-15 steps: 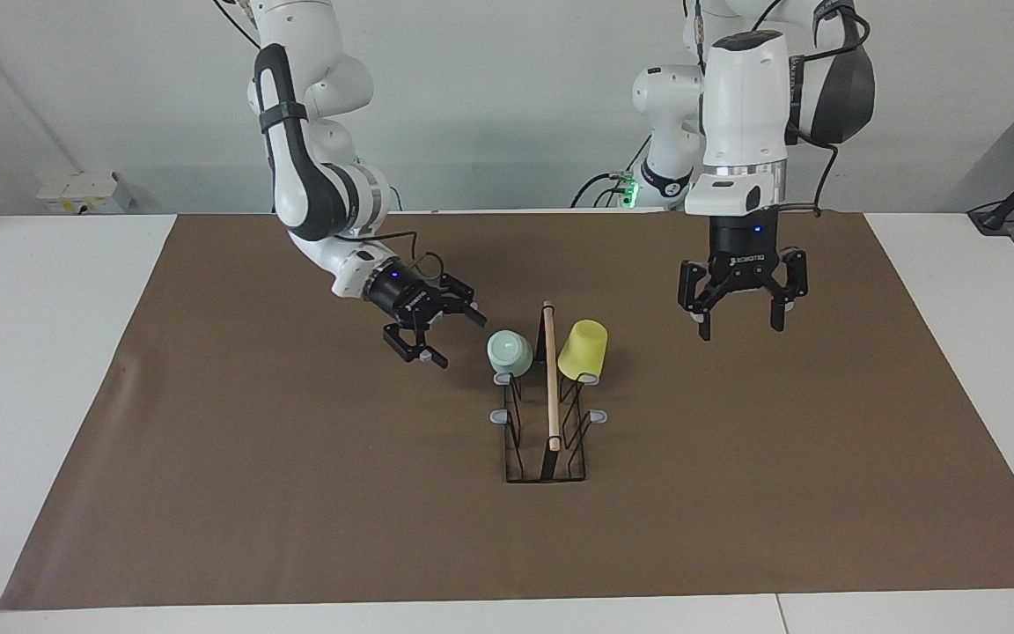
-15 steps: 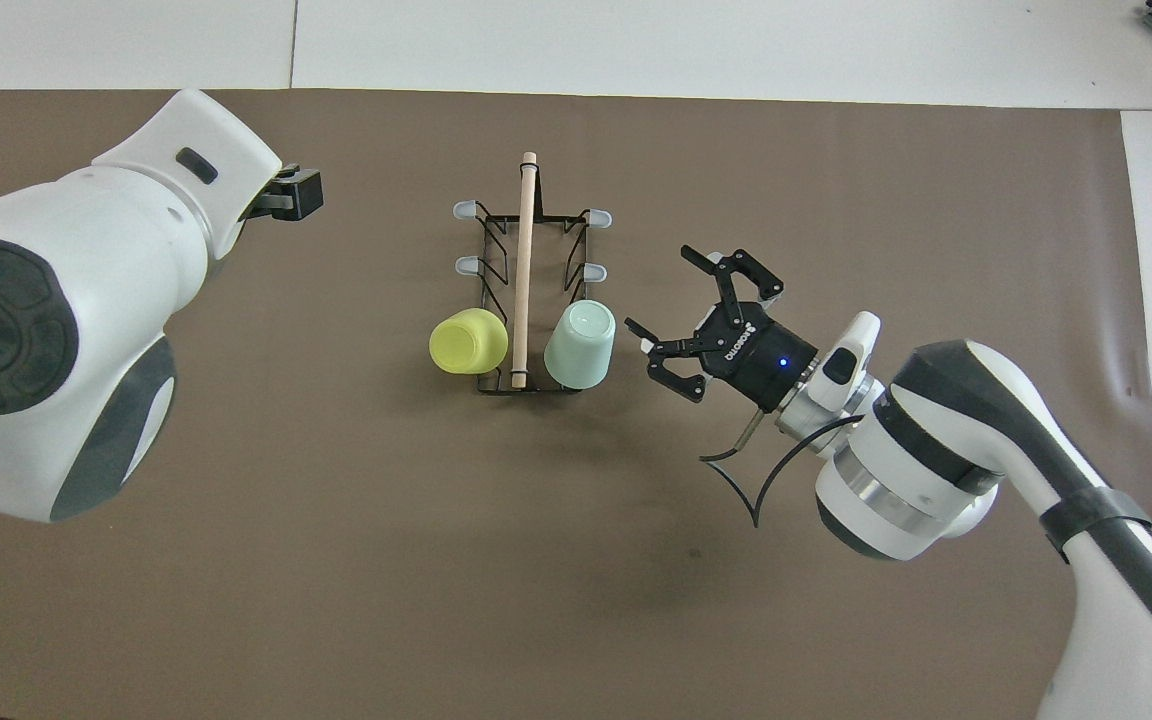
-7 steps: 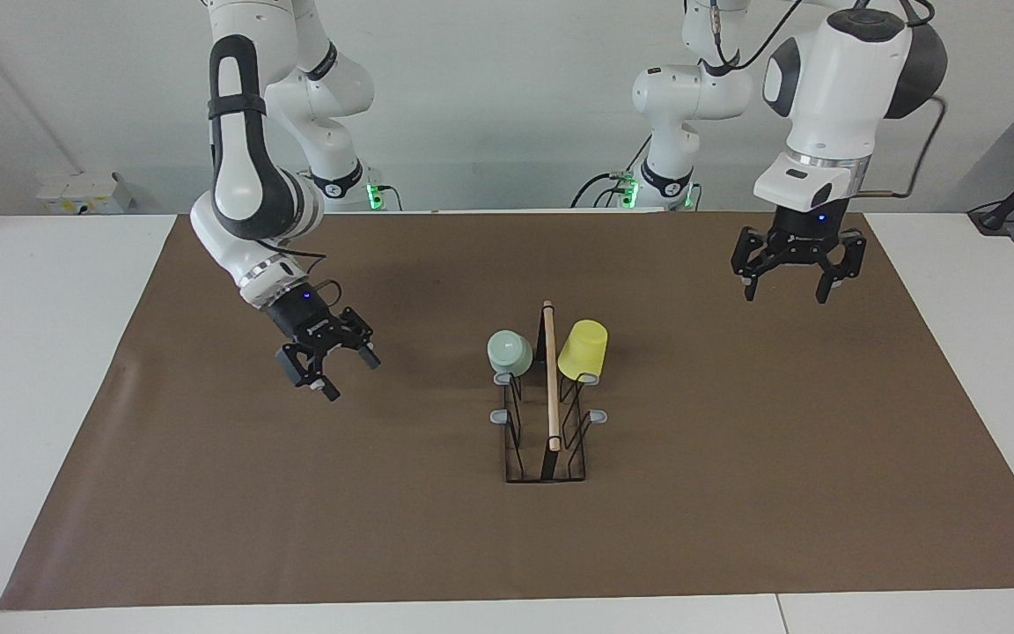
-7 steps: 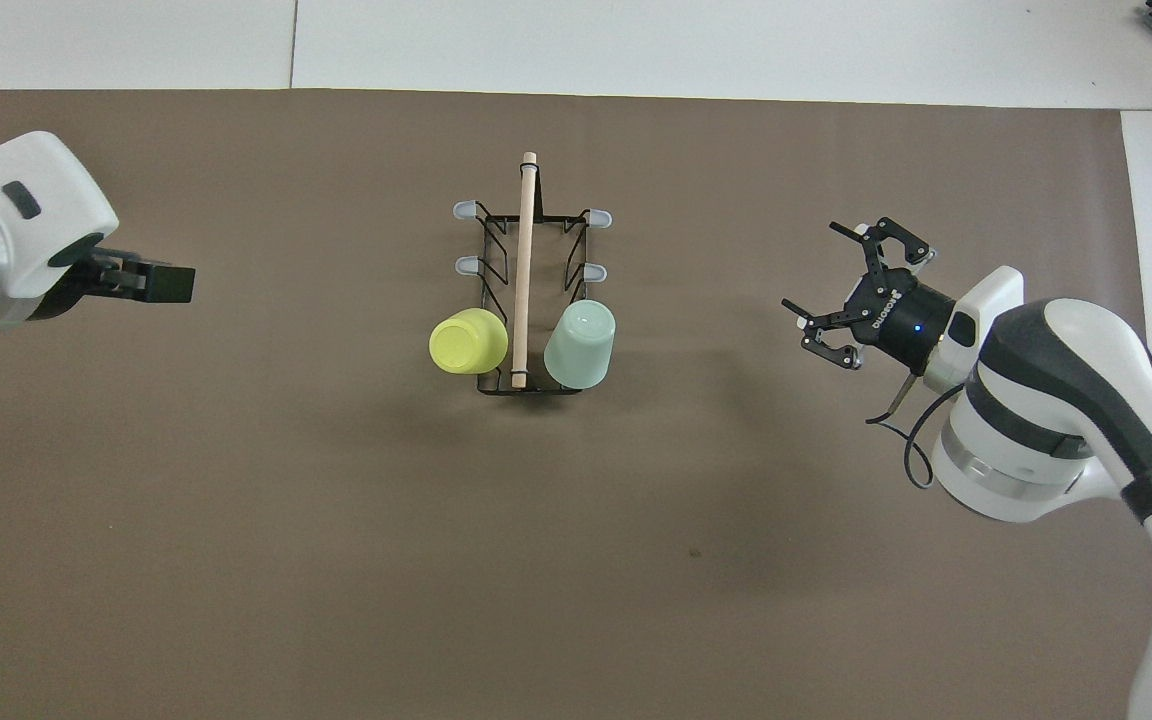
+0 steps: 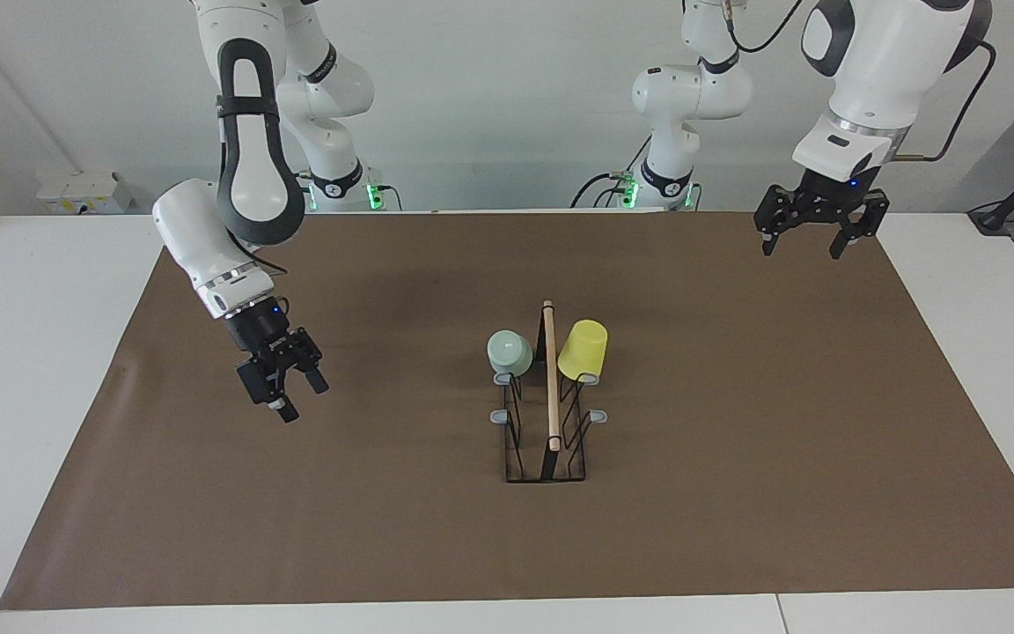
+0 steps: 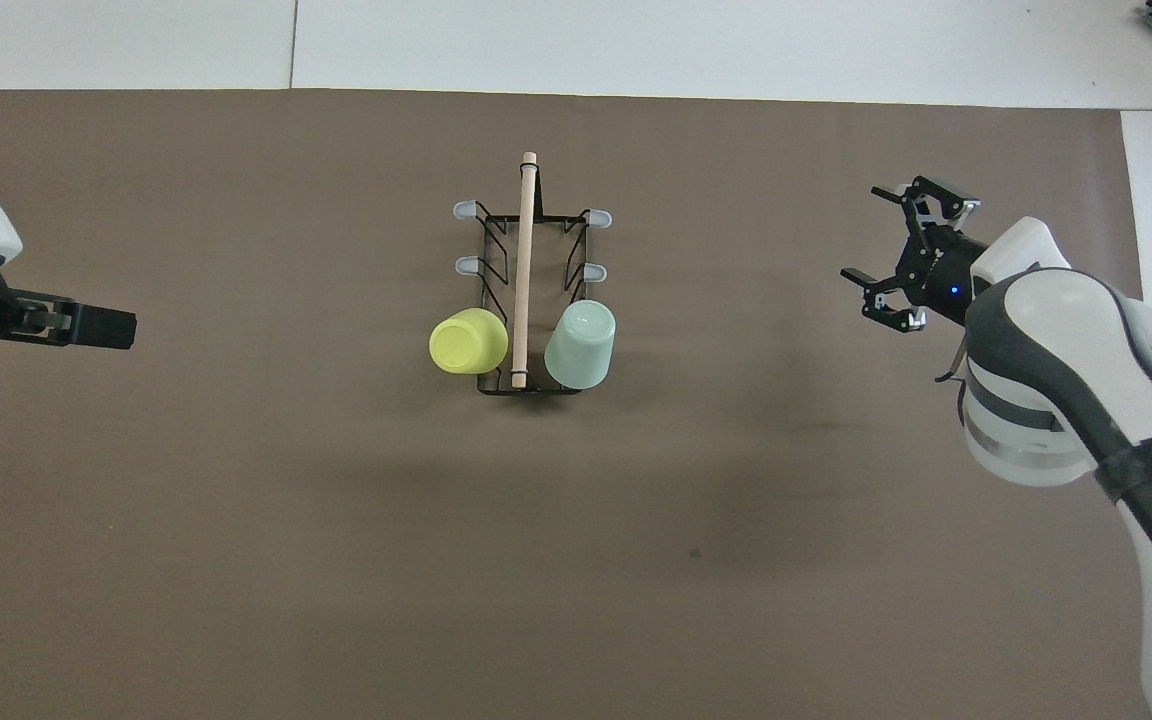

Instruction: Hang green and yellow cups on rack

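Note:
The black wire rack with its wooden rod stands mid-mat. The pale green cup and the yellow cup hang upside down on the two prongs at the rack's end nearer the robots, one on each side of the rod. My left gripper hovers open and empty over the mat toward the left arm's end. My right gripper hangs open and empty, low over the mat toward the right arm's end, well apart from the rack.
A brown mat covers most of the white table. Bare grey-tipped prongs stick out along the rack's sides. A white box sits at the table's edge near the right arm's base.
Both arms have drawn away from the rack toward their own ends of the table. The cups and rack have stayed put.

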Controlling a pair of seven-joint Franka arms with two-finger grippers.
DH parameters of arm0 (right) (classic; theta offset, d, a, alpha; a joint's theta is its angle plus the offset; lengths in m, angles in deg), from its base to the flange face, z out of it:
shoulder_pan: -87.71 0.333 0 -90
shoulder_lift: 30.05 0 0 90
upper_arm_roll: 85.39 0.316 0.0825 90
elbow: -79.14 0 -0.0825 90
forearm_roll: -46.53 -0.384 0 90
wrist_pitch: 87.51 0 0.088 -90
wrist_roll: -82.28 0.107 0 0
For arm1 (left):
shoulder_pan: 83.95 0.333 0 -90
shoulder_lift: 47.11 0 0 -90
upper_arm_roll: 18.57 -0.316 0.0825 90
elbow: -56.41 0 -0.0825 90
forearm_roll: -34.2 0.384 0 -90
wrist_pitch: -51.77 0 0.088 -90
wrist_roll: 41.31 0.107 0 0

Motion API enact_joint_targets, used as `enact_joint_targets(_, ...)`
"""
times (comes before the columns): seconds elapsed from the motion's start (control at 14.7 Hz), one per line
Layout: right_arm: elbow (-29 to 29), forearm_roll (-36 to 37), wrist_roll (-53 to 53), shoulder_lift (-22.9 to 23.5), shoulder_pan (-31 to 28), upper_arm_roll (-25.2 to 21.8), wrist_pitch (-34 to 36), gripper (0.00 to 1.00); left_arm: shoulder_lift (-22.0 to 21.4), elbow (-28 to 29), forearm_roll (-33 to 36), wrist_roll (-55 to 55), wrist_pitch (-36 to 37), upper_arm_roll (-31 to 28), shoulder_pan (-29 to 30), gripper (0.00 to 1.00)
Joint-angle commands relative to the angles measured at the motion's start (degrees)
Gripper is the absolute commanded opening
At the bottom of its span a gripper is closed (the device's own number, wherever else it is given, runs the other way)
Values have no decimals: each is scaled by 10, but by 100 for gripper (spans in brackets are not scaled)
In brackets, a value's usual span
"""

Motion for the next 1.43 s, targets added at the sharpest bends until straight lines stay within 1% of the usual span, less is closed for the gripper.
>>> enact_joint_targets(0.0, 37, 124, 31, 25, -36, 3, 3, 100, 46, -94, -12, 29, 79, -9, -1, 100)
enact_joint_targets(0.14, 41, 198, 81, 28, -44, 3, 12, 100, 70, -140, -13, 28, 128, -9, -1, 100)
enact_joint_targets(0.2, 45, 244, 111, 29, -46, 1, 14, 100, 80, -161, -14, 29, 150, -11, 0, 100)
enact_joint_targets(0.27, 46, 298, 144, 29, -48, 1, 14, 100, 82, -170, -15, 30, 161, -11, 3, 100)
enact_joint_targets(0.41, 46, 381, 227, 25, -53, 1, 26, 100, 68, -164, -28, 30, 160, -11, 7, 100)
enact_joint_targets(0.54, 56, 474, 323, 23, -52, -3, 60, 100, 52, -145, -36, 26, 161, -7, 17, 100)
enact_joint_targets(0.68, 68, 567, 442, 18, -50, -3, 105, 100, 45, -128, -36, 22, 157, -4, 18, 100)
enact_joint_targets(0.82, 84, 665, 569, 4, -43, -3, 158, 100, 44, -125, -36, 20, 159, -3, 19, 100)
enact_joint_targets(0.95, 88, 748, 705, -14, -41, 4, 194, 100, 44, -124, -36, 19, 157, -4, 19, 100)
enact_joint_targets(1.09, 88, 796, 831, -34, -27, 7, 234, 100, 45, -126, -36, 13, 155, -5, 19, 100)
enact_joint_targets(1.22, 88, 824, 961, -54, -6, 6, 279, 100, 44, -125, -33, 1, 154, -5, 19, 100)
enact_joint_targets(1.36, 88, 844, 1086, -68, 4, 8, 310, 100, 45, -125, -32, 1, 155, -5, 19, 100)
